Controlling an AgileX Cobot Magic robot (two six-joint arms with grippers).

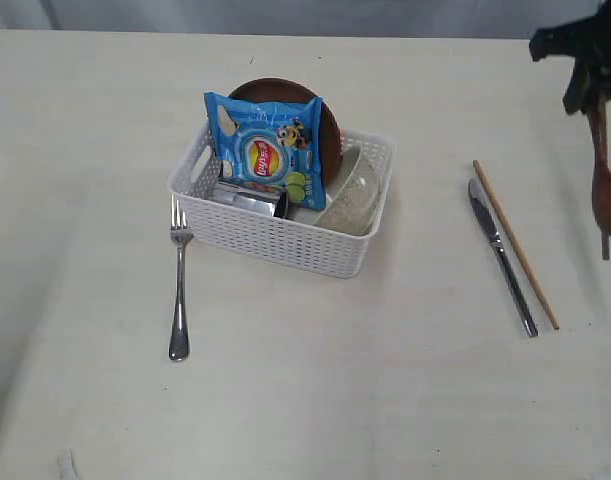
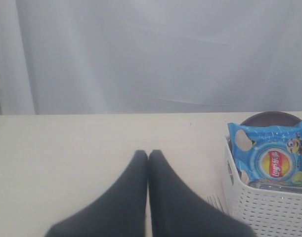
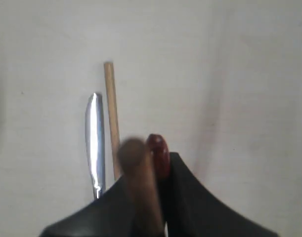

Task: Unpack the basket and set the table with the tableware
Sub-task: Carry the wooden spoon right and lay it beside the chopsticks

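Wooden spoon (image 1: 606, 195) | clamped in right claw (image 1: 588, 90) — bowl hanging below

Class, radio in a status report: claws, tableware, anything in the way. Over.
Left claw shut, empty. Right claw shut on wooden spoon, aloft beside knife and chopstick. Fork laid; plate, bowl in basket. Crisp packet in front of plate.

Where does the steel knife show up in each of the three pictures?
Exterior view: the knife lies on the table, right of the basket.
Left wrist view: not in it.
Right wrist view: the knife's blade lies beside the chopstick.
Shared landmark: that chopstick, alongside the knife in both.
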